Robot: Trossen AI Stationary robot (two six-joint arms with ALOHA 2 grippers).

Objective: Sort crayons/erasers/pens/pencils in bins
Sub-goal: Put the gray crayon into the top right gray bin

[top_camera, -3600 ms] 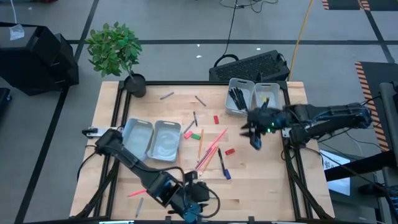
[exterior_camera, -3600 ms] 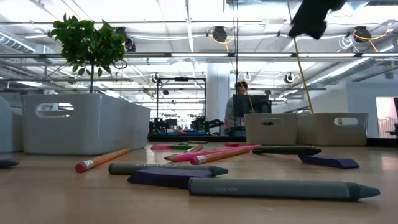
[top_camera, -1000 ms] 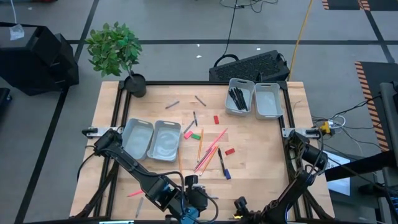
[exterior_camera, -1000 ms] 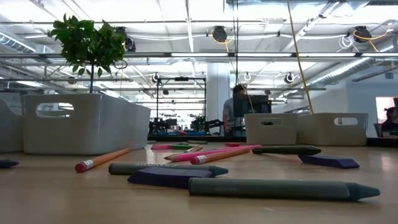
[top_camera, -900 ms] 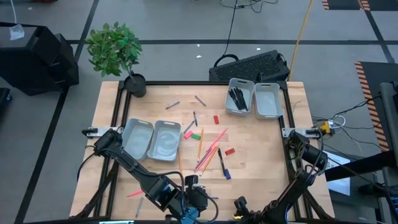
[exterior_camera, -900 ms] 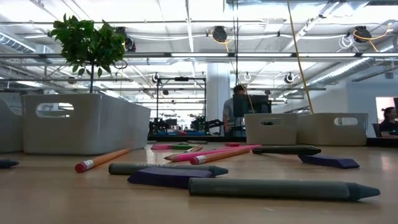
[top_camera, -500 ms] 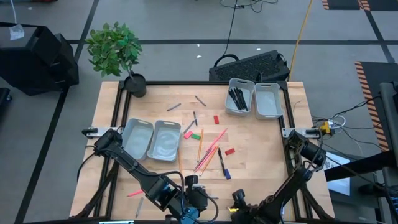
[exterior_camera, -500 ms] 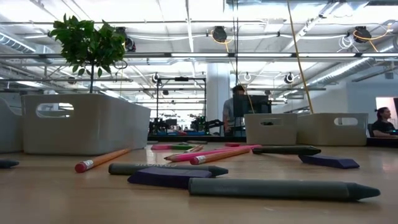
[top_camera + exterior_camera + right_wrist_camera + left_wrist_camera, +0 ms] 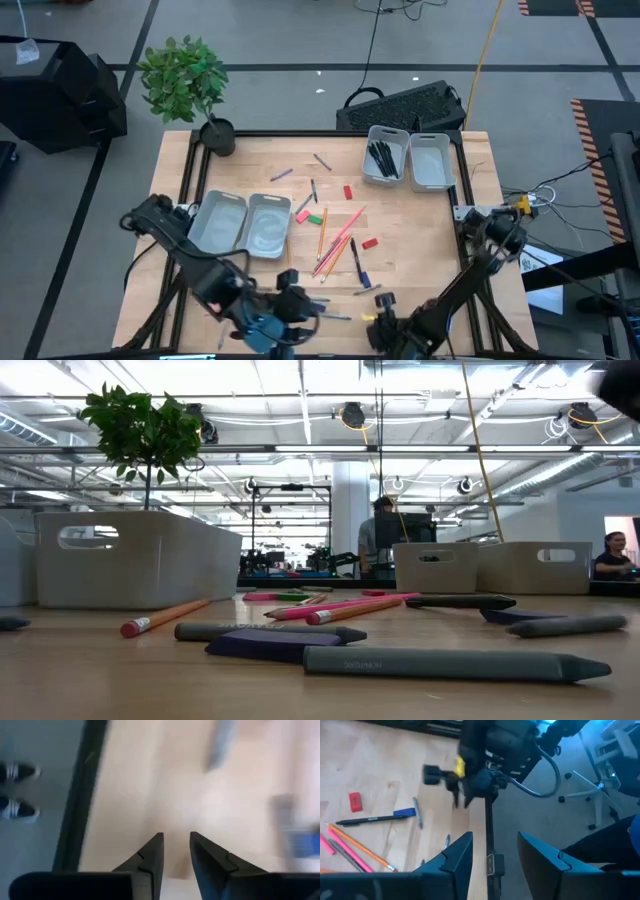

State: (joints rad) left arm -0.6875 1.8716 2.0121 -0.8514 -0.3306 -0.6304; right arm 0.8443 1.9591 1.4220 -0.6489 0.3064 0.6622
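Table (image 9: 420,250): wooden top in a black frame. A potted plant (image 9: 185,78) stands at its far left corner and a large black object lies beyond the far edge.

Bins (image 9: 246,224): one pair at centre-left, both trays bare inside. The second pair is at far right. Its left tray holds the black pens (image 9: 381,157); its right tray looks bare.

Arms: both reach along the near edge of the table, left arm at near-left, right arm at near-centre.
- Left gripper (image 9: 494,857): over the near table edge, jaws moderately wide, nothing between them.
- Right gripper (image 9: 176,852): over bare wood by the table edge, jaws narrowly apart, nothing between them. That view is blurred.

Loose items at table centre:
- Pencils (image 9: 335,246), orange and pink, fanned together.
- Erasers (image 9: 369,243), red, green and pink, scattered around the pencils.

View differences:
- Only the low view shows two people at desks in the room behind.
- It also shows grey crayons (image 9: 455,663) lying nearest the camera, with a purple block (image 9: 262,643) behind them.
- Only the left wrist view shows white print on a loose black pen (image 9: 367,820).

Writing: the crayon's embossed mark and the pen's print are both too small to read.
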